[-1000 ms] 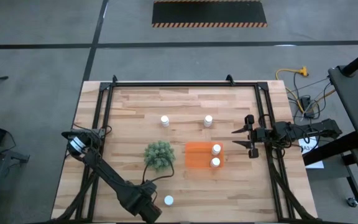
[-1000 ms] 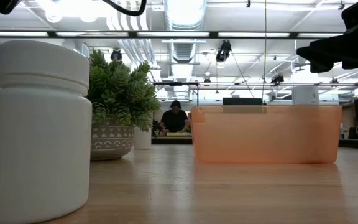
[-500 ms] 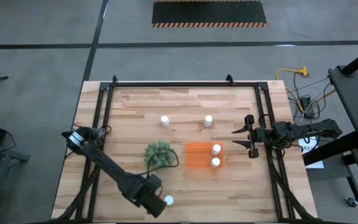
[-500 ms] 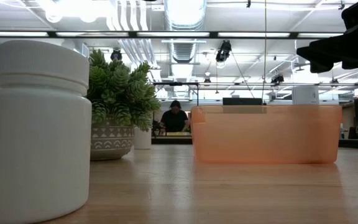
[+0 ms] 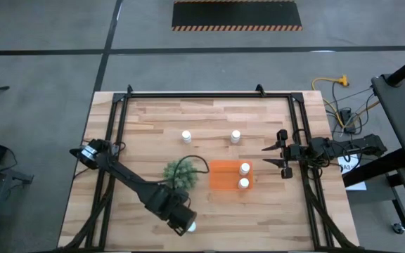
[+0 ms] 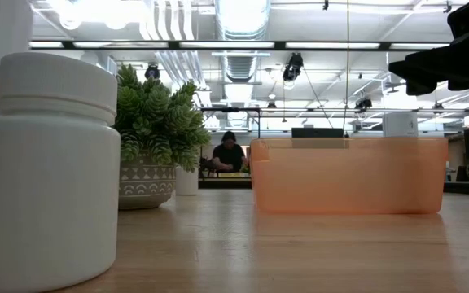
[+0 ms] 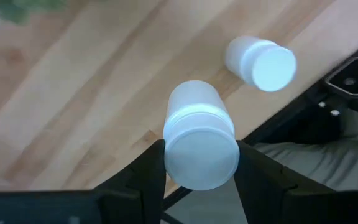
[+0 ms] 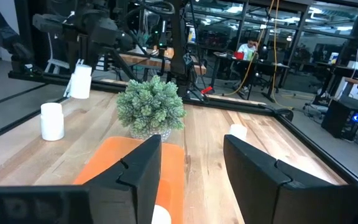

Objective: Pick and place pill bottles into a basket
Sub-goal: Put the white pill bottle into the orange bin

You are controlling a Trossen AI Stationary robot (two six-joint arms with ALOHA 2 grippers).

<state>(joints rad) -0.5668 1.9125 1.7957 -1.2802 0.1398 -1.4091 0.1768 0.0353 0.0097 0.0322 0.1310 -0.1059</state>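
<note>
Gripping a pill bottle [image 7: 201,144] between its fingers [image 7: 143,171], my left gripper [image 5: 183,221] hangs near the table's front edge, below the plant [image 5: 179,174] — two bottles [image 5: 244,176] already sit in the basket [image 5: 223,176] beside that plant, while my right gripper [image 5: 274,157] waits unclenched past the basket.

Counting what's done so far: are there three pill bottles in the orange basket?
No, the high view shows only two pill bottles inside the basket.

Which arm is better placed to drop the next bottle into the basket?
Left. The left gripper grips a pill bottle between its fingers, raised off the table. The right gripper waits open and empty beside the basket.
</note>
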